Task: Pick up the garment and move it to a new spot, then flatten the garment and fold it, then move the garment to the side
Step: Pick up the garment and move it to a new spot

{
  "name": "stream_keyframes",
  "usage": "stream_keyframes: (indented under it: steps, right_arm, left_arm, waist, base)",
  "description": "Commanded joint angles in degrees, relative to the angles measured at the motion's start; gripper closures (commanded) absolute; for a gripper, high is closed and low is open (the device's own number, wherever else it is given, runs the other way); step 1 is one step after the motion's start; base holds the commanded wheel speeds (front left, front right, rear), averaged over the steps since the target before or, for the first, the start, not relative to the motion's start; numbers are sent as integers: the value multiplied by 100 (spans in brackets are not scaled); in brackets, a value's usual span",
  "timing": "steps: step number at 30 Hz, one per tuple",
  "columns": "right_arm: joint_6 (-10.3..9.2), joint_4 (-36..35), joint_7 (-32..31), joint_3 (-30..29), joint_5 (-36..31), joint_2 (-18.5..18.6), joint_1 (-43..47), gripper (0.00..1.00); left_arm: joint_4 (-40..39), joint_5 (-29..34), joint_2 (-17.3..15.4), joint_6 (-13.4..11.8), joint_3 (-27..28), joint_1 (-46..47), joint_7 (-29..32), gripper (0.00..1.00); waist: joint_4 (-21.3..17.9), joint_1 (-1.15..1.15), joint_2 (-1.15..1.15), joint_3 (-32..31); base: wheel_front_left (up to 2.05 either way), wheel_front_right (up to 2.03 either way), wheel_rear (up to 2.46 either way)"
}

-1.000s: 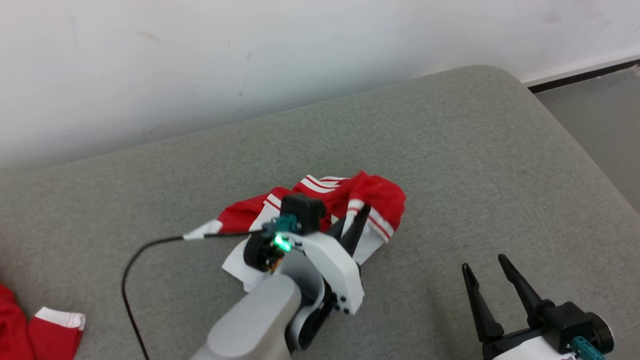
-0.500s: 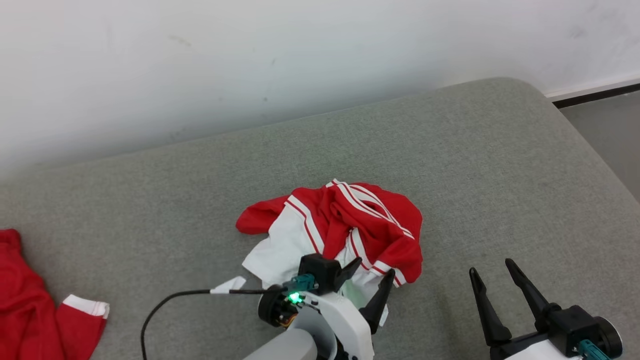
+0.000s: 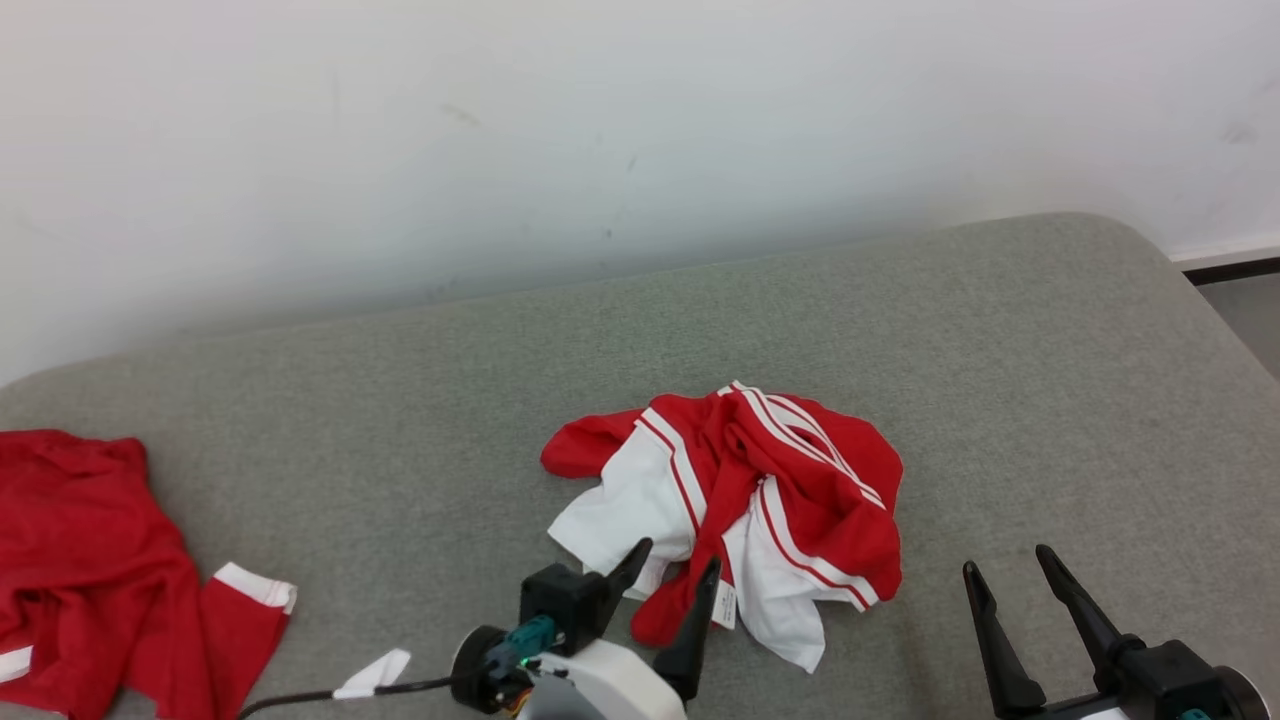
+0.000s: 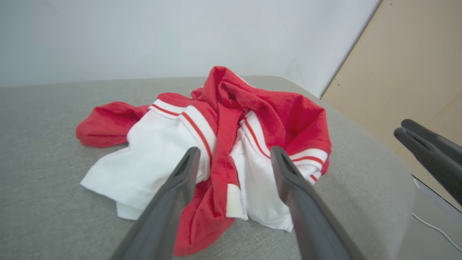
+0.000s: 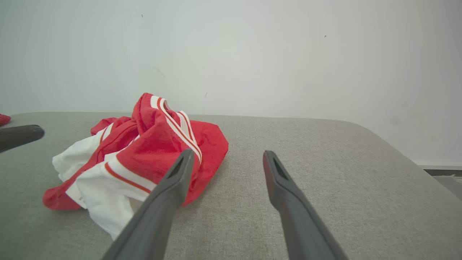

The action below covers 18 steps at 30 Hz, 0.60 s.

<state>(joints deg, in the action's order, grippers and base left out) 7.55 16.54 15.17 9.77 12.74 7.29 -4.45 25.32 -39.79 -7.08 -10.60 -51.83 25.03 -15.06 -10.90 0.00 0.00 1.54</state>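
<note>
The garment is a red and white striped piece lying crumpled on the grey cushion; it also shows in the left wrist view and the right wrist view. My left gripper stands open just in front of its near edge, nothing between the fingers. My right gripper is open at the lower right, apart from the garment, its fingers pointing over bare cushion.
A second red garment with a white cuff lies at the cushion's left end. A white wall backs the cushion. The cushion's right end rounds off to the floor. A black cable trails from my left wrist.
My left gripper opened and let go of the garment, then drew back toward me. The garment now lies loose on the cushion. The camera turned, shifting the whole scene right.
</note>
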Motion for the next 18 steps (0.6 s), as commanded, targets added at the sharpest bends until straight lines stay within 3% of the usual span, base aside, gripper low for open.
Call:
stream_keyframes:
  steps: [1, 9, 18]
  right_arm:
    - [-12, -24, -2, -34, -35, 35, 73, 0]
    - [-12, -62, -3, -86, -69, 37, 212, 0]
    - [-12, -111, -3, -38, -53, 104, 188, 0]
  left_arm:
    - [-137, 147, -92, -62, 146, -202, -12, 0]
    - [-786, 942, -422, -396, 1164, -957, -10, 0]
    - [-190, 810, -1099, -748, 2358, -1228, 14, 0]
  waist:
    - [100, 0, 0, -59]
    - [379, 0, 0, -165]
    - [485, 0, 0, -79]
  base:
    - [0, 0, 0]
    - [0, 0, 0]
    - [0, 0, 0]
